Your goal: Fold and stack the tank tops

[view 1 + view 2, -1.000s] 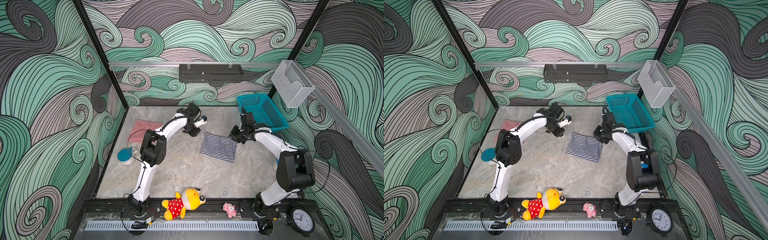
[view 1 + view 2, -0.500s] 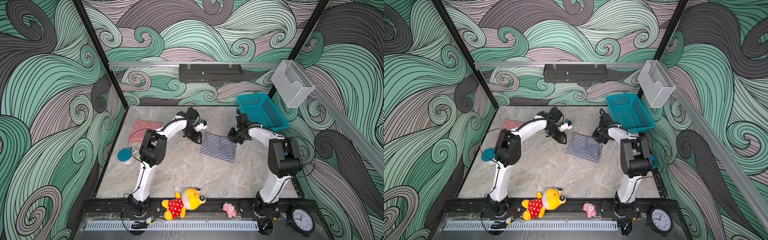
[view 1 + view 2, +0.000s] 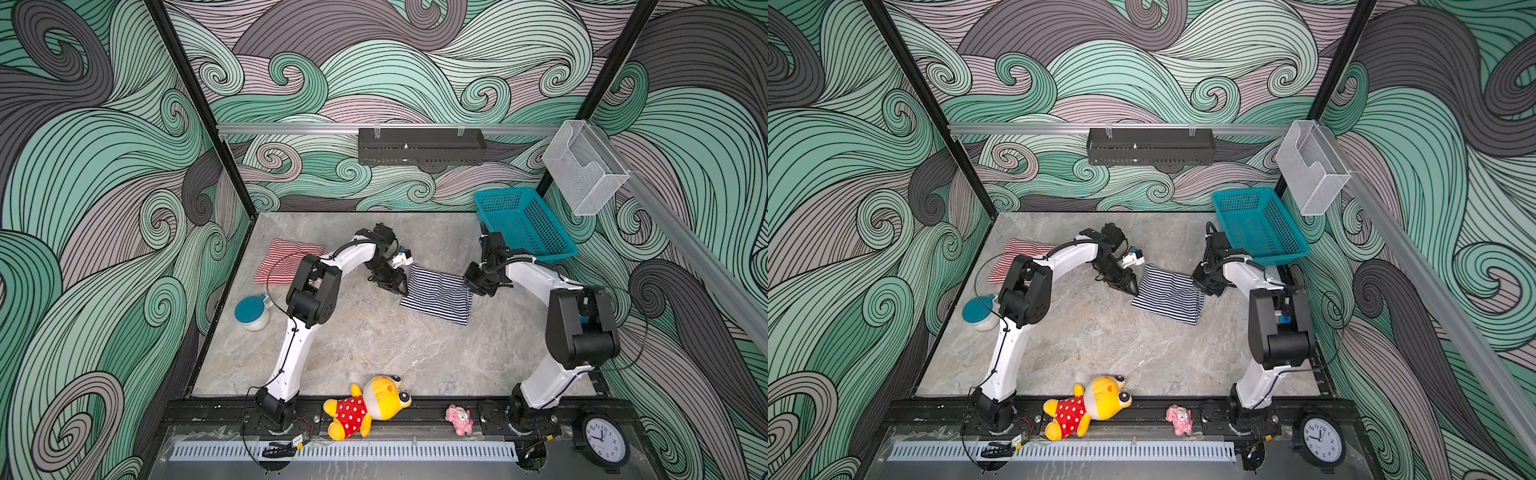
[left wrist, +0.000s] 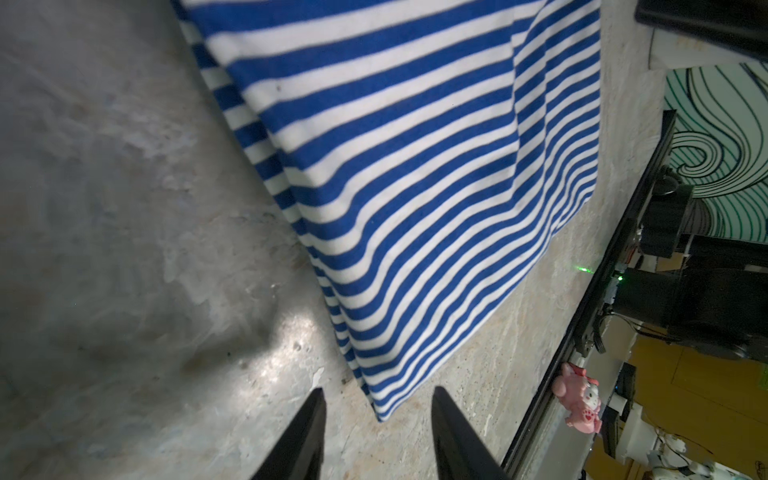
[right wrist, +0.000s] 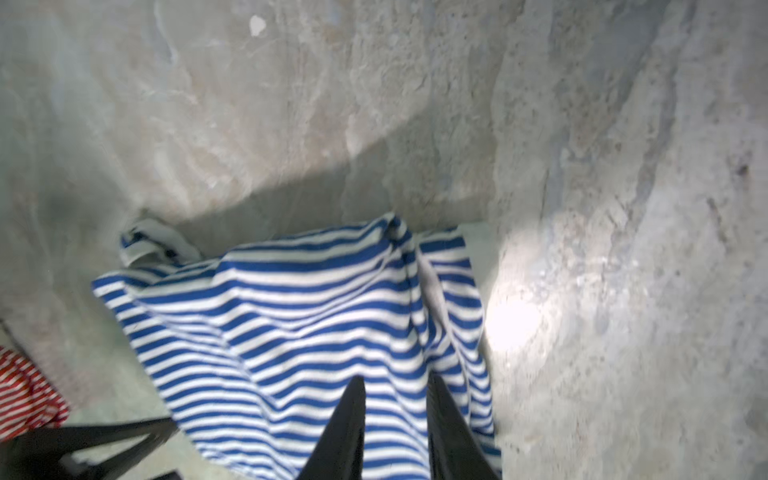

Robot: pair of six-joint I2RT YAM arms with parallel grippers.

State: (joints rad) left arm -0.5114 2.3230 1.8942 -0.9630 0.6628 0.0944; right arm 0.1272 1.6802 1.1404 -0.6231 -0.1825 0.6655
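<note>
Grey marble table (image 3: 374,345). Navy top (image 3: 436,295) lies folded mid-table, long axis running left-right, right end slanted a bit toward the front. Red top (image 3: 286,259) is folded, far left. My left gripper (image 4: 378,392) is at the navy top's left edge, fingers apart, a corner between the tips, not pinched. My right gripper (image 5: 395,380) is over its right edge, fingers slightly apart.

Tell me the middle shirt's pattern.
The shirt has blue-and-white stripes, clearest in the left wrist view.
</note>
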